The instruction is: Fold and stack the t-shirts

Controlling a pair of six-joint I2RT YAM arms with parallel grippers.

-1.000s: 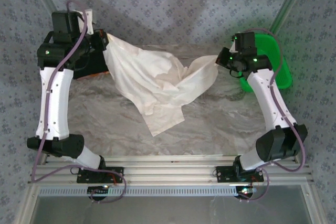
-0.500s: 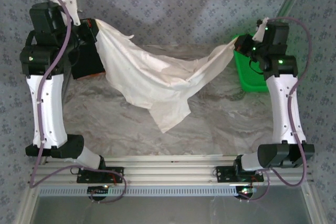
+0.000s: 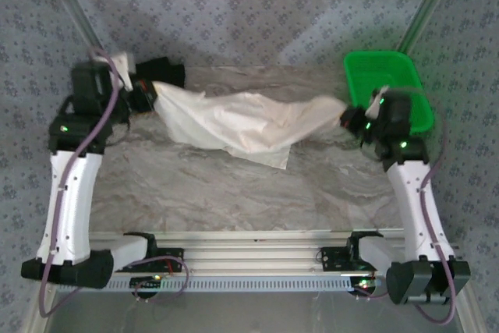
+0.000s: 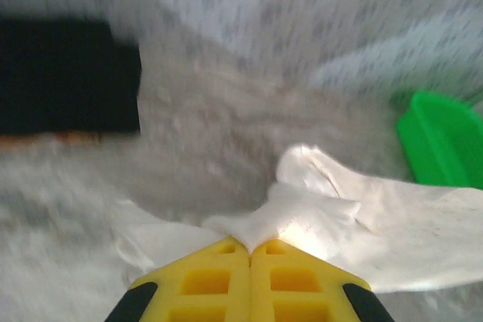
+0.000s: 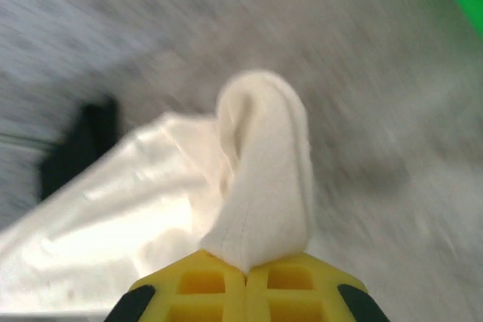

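Cream-white soft cloth t-shirt (image 3: pixel 242 118) is held stretched between both grippers over the far part of the marbled grey table (image 3: pixel 234 193). One end is clamped in the left gripper (image 4: pixel 249 246), the other in the right gripper (image 5: pixel 245 273). A plain black cloth t-shirt (image 4: pixel 68 77) is seen lying beyond the left gripper, and a green plastic mesh basket (image 3: pixel 382 68) near the right gripper.

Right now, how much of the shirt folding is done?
Done, maybe: the black shirt lies as a neat rectangle. In hand: the left hand and right hand pinch the cream shirt, stretched between them over the table. Left: folding it and stacking both.
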